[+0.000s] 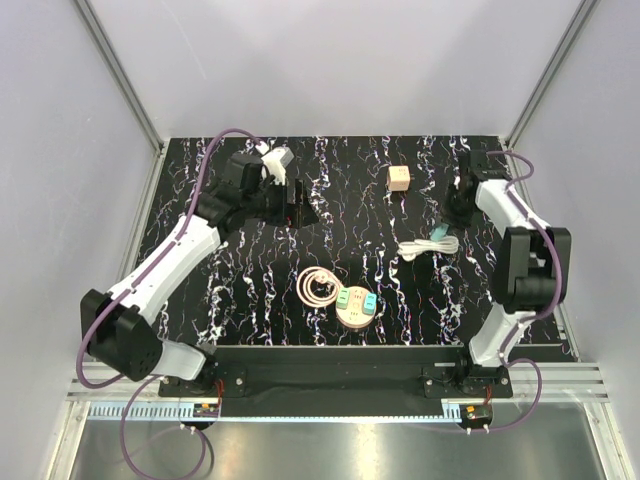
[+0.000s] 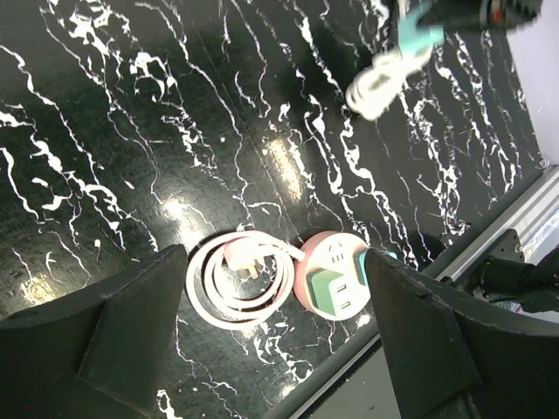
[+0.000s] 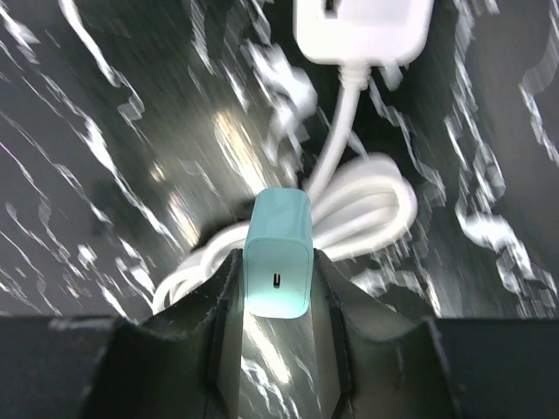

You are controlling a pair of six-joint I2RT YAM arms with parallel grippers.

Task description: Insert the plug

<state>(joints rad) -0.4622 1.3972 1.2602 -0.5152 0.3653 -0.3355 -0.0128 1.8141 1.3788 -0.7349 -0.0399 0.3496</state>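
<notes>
Black marbled counter [image 1: 250, 290], pale panels on three sides. Right gripper [image 3: 278, 271]: closed on the teal plug [image 3: 278, 236], centre right of the overhead frame, by the coiled white cable [image 1: 428, 246]. Left gripper [image 2: 275, 255]: wide open, holding nothing, upper left. Round pink socket [image 1: 355, 307] touching the coiled pink cord [image 1: 318, 288]: lower centre. Cube-shaped socket [image 1: 399, 178]: upper centre.

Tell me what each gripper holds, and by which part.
The right gripper pinches the teal charger by its two sides; the left gripper is open, holding nothing.
</notes>
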